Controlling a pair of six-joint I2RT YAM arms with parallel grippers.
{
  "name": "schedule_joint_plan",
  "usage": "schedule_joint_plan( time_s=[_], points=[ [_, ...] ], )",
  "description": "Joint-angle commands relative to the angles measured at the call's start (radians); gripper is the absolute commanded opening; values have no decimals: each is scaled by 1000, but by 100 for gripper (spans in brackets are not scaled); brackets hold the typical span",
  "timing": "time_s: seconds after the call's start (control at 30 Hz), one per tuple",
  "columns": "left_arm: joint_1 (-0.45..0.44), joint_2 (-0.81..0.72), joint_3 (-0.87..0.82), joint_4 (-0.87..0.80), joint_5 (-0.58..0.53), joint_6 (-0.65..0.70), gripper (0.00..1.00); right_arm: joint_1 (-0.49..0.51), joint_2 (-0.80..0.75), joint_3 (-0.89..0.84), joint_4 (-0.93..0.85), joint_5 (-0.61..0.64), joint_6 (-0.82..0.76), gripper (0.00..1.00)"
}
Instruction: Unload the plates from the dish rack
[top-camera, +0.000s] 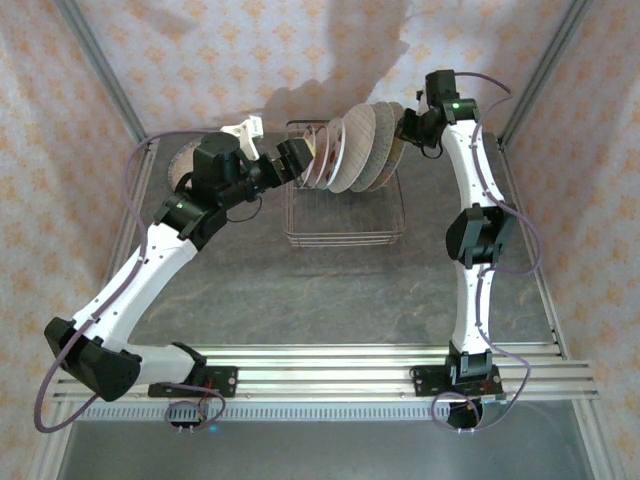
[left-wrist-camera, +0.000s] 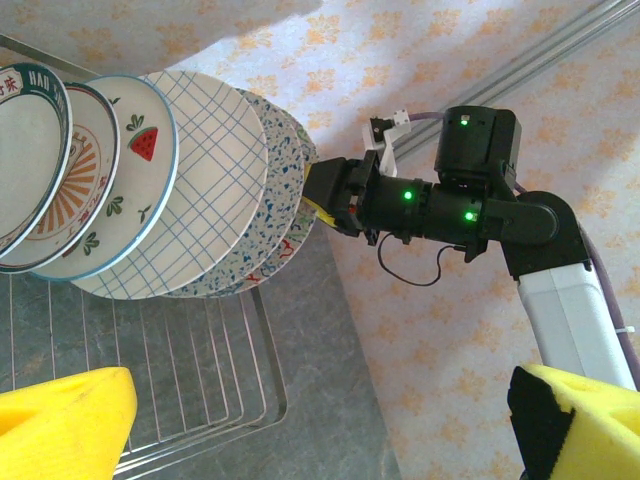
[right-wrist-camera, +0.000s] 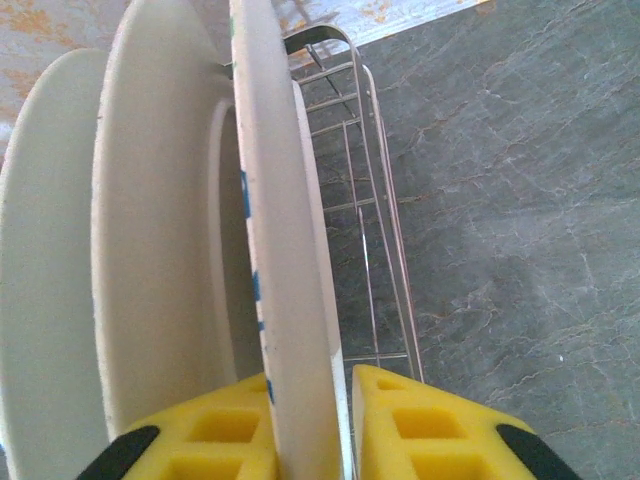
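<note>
Several plates stand on edge in a leaning row in the wire dish rack. In the left wrist view I see their faces, among them a blue plaid plate and a watermelon-print plate. My right gripper is at the right end of the row, shut on the rim of the outermost plate. That rim sits between its yellow pads. My left gripper hangs at the rack's left side, open, with nothing between its fingers.
A round plate lies flat on the table behind my left arm. Patterned walls and metal posts close in the back and sides. Bare grey tabletop lies between the rack and the base rail.
</note>
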Motion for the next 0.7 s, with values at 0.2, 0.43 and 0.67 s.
schedule_joint_plan(
  time_s=[0.2, 0.43, 0.67],
  points=[
    [-10, 1, 14, 45, -2, 22, 96, -2, -3, 62, 7, 43, -11, 0],
    [-11, 2, 6, 56, -3, 15, 96, 7, -44, 86, 8, 140, 6, 0],
    [-10, 1, -11, 84, -5, -5, 96, 24, -101, 88, -7, 247, 20, 0]
  ],
)
